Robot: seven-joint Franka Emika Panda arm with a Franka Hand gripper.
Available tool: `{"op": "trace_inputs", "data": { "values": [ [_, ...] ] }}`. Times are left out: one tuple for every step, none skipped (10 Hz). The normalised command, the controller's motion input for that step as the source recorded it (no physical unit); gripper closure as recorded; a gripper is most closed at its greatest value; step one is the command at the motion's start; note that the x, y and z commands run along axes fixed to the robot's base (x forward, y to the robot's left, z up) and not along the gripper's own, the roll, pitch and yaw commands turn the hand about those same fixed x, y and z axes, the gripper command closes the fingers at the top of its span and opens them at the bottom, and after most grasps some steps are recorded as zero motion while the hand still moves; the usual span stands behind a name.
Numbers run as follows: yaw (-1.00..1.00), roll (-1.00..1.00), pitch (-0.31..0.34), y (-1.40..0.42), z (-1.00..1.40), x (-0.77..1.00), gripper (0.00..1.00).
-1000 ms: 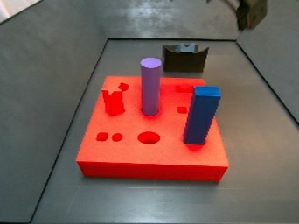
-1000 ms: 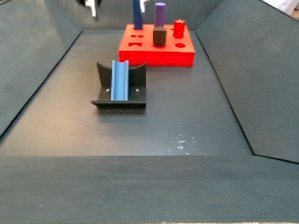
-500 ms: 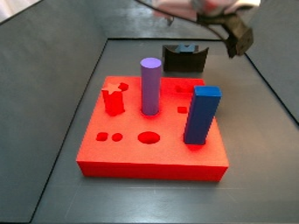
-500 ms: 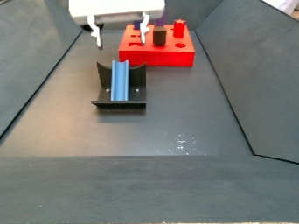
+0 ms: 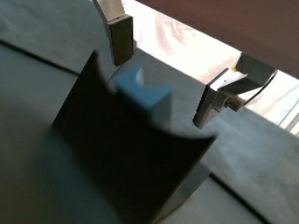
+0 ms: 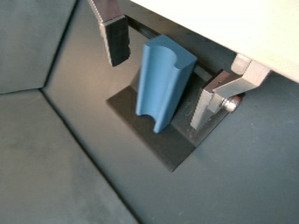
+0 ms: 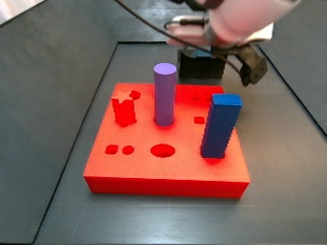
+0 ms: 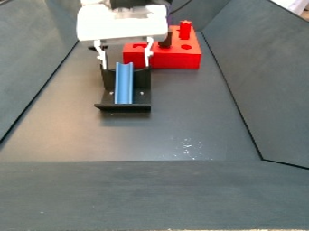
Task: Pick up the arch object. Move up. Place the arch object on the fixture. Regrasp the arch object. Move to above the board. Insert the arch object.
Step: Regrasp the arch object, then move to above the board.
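While the arch object [image 8: 123, 83] is lying in the dip of the fixture [image 8: 125, 106] in a side view, the gripper [image 8: 122, 54] is hanging right over the far end of it with its fingers spread apart, one on each side, and nothing clamped between them. In both wrist views you're looking down past the silver finger plates [image 6: 115, 37] at the blue-grey piece [image 6: 162, 79], which is sitting lengthwise on the dark fixture [image 6: 163, 144], and the pads aren't touching it from what I can see. In a wrist view the fixture [image 5: 117, 149] is filling most of the shot and only a bit of the arch [image 5: 142, 86] is poking out behind its top edge, between the fingers [image 5: 121, 39]. Over in a side view the board [image 7: 166, 153] is sitting in front with the purple cylinder [image 7: 163, 93], the tall blue block [image 7: 220, 125] and a small red upright piece [image 7: 122, 108] standing in it, and the arm is leaning in above the fixture [image 7: 198, 64] behind the board.
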Motion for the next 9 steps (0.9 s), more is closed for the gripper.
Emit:
{"op": "trace_inputs", "data": {
  "values": [
    [-0.01,0.06,-0.022,0.01,-0.39,0.07,0.00],
    [0.00,0.06,-0.021,0.01,-0.30,0.06,0.00],
    [0.00,0.00,0.000,0.00,0.00,0.00,1.00],
    [0.01,-0.13,-0.058,0.33,1.00,0.03,1.00],
    [-0.01,-0.14,-0.059,0.32,1.00,0.03,1.00],
    [-0.02,-0.14,-0.063,0.30,1.00,0.02,1.00],
    [-0.03,-0.13,-0.069,0.29,1.00,0.01,1.00],
    [-0.04,-0.12,-0.060,0.28,1.00,0.01,1.00],
    [-0.05,-0.11,-0.047,0.28,1.00,0.01,1.00]
  ]
}}
